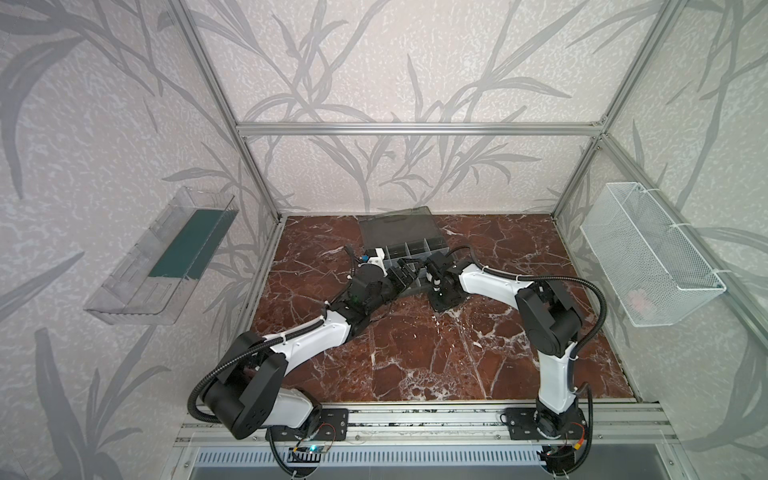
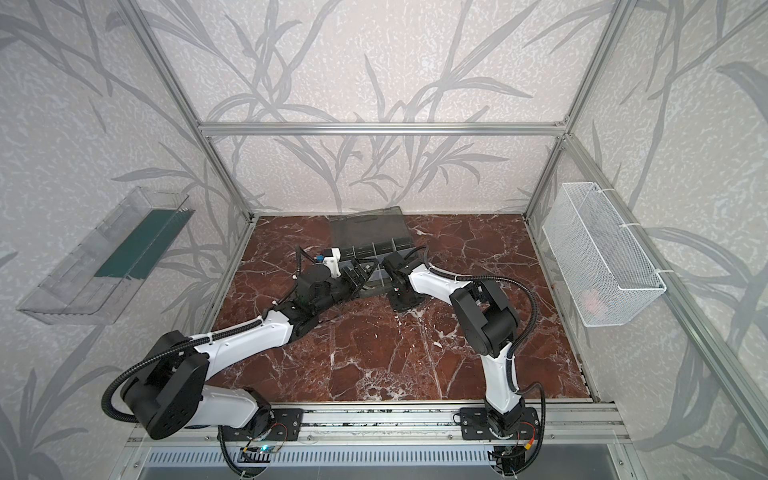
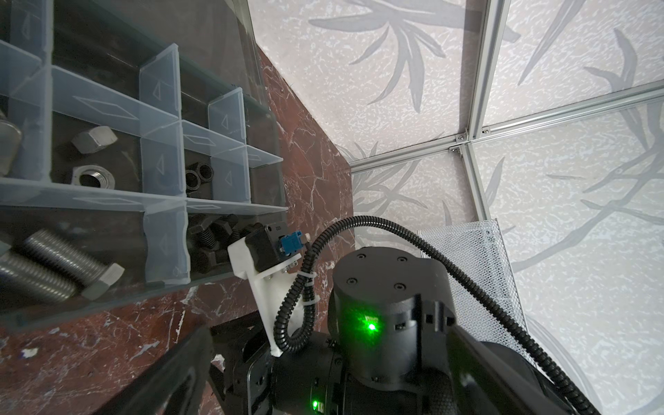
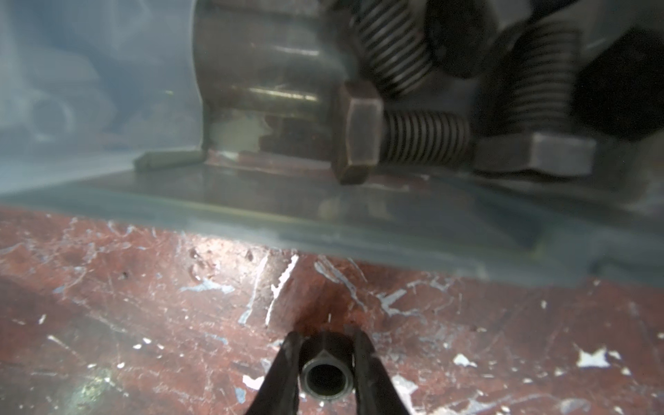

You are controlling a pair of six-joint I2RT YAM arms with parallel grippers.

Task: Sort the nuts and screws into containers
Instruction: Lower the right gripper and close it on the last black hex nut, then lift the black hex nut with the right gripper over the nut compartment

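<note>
**ITEM: black nut**. Small hex nut, bore facing the right wrist cam. Loc: on the table, just beside the near wall of the organizer case, outside it. Not yet sorted.

**Right gripper**. Down at table level, jaws set against both sides of the black nut, nothing else between them. Looks like a grip, w/ the nut resting on the surface.

**Left gripper**. Over the case's near side, jaws wide apart, empty.

**Case.** Mid far edge of table, lid open and tilted back. Cells split by translucent dividers. Contents seen:
- silver bolts
- silver hex nuts
- black nuts
- black bolts

**RISKS (judged):**
1. **Slip.** Nut is small and hard, so contact area is tiny. If the pads sit on corners rather than flats, it may twist or pop out on the lift and roll across the marble toward an edge.
2. **Snag.** Nut lies close to the case wall. A lift w/o backing off could catch the rim, shove the case and jolt sorted parts over the dividers.
3. **Arm clash.** Both wrists crowd the case's near side, and the right arm's way to the cells runs past the left gripper.
4. **Wrong cell.** The black-nut cell is small, w/ look-alike black bolts next door. A release from too high could bounce the nut over a divider.
</note>
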